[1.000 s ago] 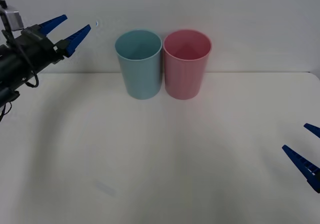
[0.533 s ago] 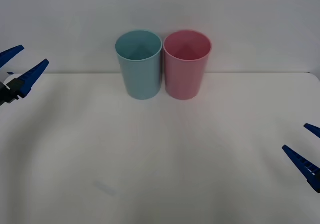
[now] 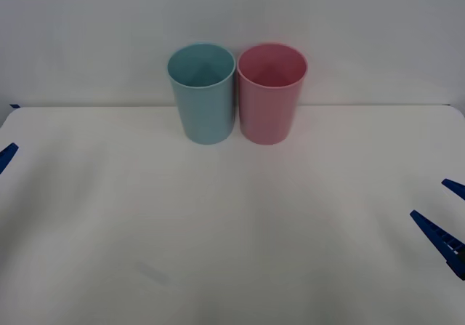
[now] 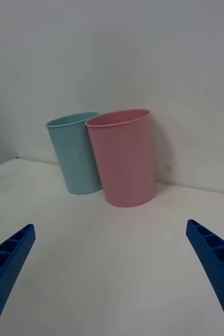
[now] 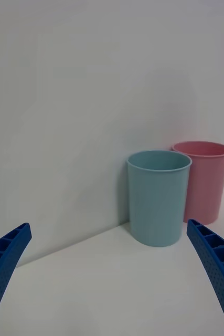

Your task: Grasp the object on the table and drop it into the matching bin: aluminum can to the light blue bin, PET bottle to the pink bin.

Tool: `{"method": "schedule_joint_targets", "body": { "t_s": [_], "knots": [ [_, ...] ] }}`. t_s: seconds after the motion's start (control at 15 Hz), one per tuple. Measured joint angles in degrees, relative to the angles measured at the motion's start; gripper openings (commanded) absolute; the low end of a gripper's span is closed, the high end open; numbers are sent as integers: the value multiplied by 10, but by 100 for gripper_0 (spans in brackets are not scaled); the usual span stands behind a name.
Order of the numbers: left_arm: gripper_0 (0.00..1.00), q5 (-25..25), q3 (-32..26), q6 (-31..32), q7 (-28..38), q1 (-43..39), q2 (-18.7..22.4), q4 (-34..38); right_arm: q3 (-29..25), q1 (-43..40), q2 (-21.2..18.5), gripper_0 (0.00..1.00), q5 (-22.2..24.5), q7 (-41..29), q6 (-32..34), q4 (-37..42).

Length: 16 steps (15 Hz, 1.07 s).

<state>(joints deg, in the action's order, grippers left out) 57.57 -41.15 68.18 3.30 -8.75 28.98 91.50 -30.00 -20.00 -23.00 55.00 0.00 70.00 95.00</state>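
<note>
In the front view, the light blue bin and the pink bin are being seen upright and touching side by side at 12 o'clock on the white table. The can cannot be made out. The left gripper is being shown at 9 o'clock, the right gripper at 4 o'clock.

In the right wrist view, the right gripper's fingers are being held wide apart, nothing between them, the pink bin nearer.

In the left wrist view, the left gripper's fingers are likewise being held wide apart and empty, the light blue bin nearer.
</note>
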Motion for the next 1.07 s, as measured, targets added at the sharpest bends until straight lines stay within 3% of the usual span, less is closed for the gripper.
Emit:
{"method": "schedule_joint_targets", "body": {
  "t_s": [0.53,1.07],
  "knots": [
    [100,-45,-22,22,-41,-99,42,0,0,0,0,100,0,0,0,0],
    [100,-46,-16,20,-42,-110,51,0,0,0,0,100,0,0,0,0]
  ]
}}
